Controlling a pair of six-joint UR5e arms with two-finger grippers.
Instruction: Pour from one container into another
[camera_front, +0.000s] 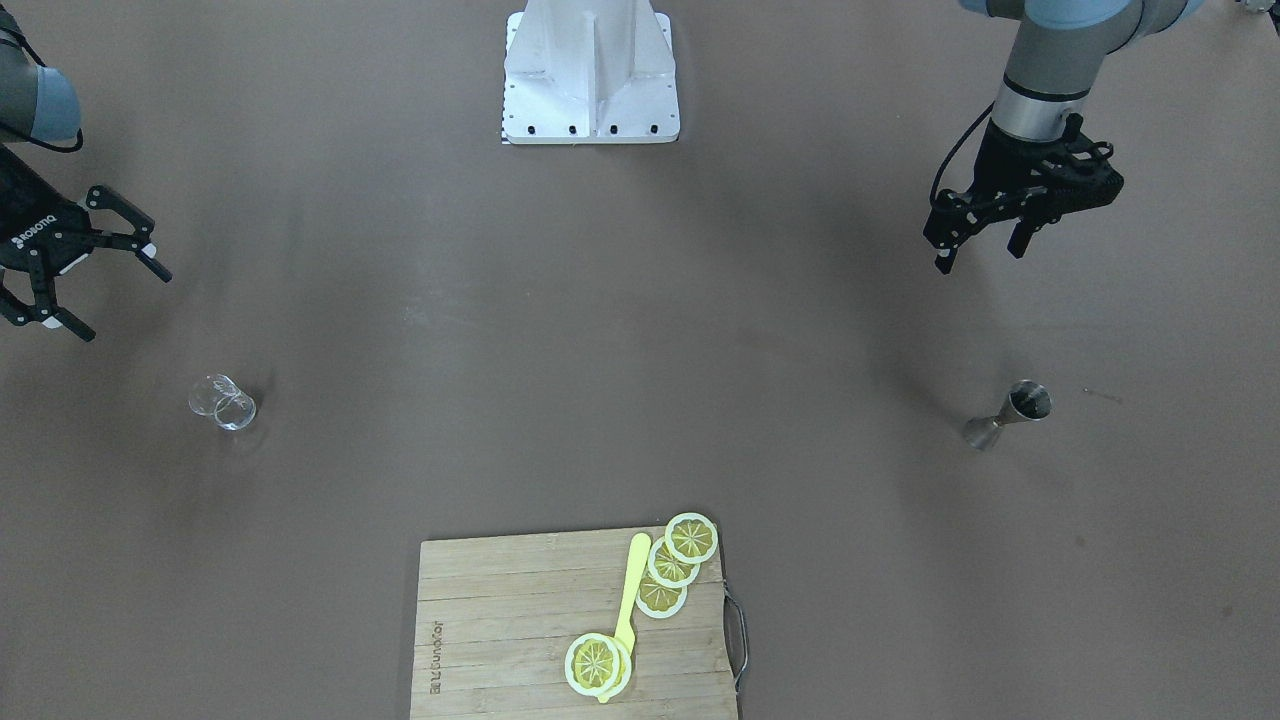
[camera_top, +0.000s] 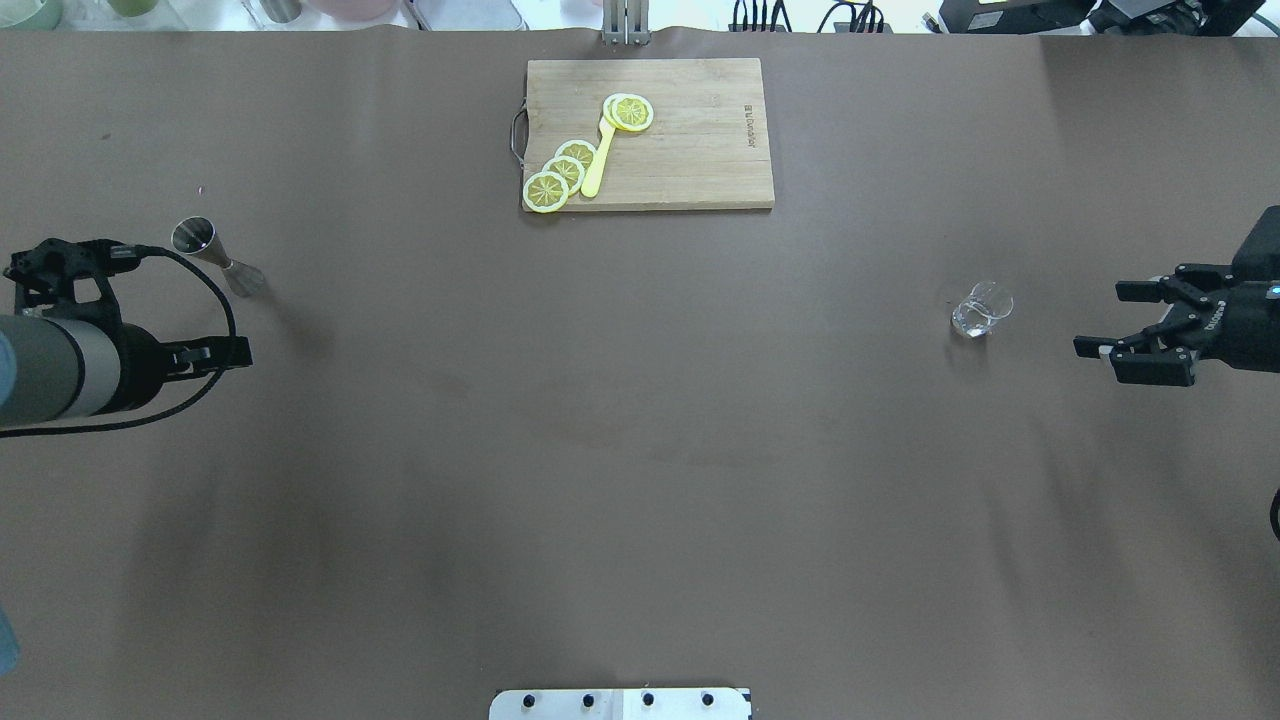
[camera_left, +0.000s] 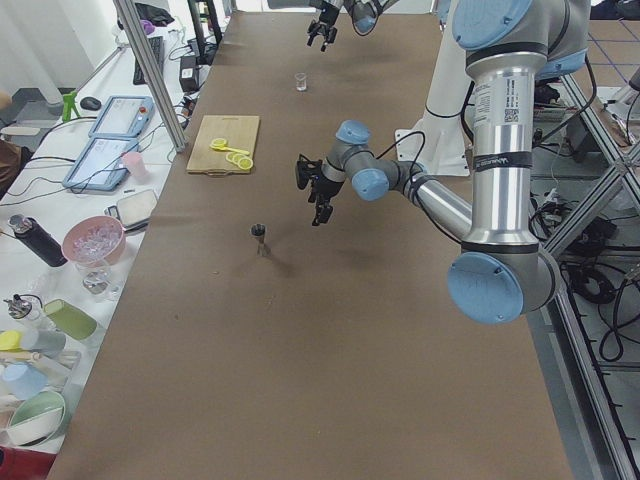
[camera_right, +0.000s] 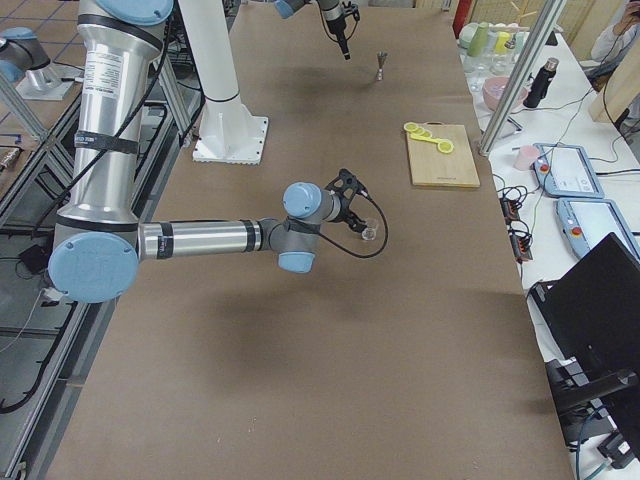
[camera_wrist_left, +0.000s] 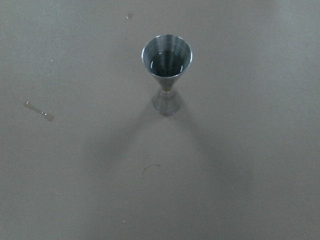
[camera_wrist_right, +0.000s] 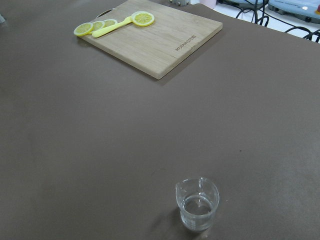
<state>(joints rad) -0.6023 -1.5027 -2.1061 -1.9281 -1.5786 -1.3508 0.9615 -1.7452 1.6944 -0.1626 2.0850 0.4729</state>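
Observation:
A steel jigger stands upright on the brown table, and the left wrist view shows liquid inside the jigger. My left gripper hangs open above the table, nearer the robot than the jigger and apart from it. A small clear glass beaker stands upright on the other side. The right wrist view shows a little clear liquid in the beaker. My right gripper is open and empty, a short way outward of the beaker.
A wooden cutting board with lemon slices and a yellow utensil lies at the table's far middle. The robot's white base stands at the near edge. Cups, bowls and tablets sit on a side bench.

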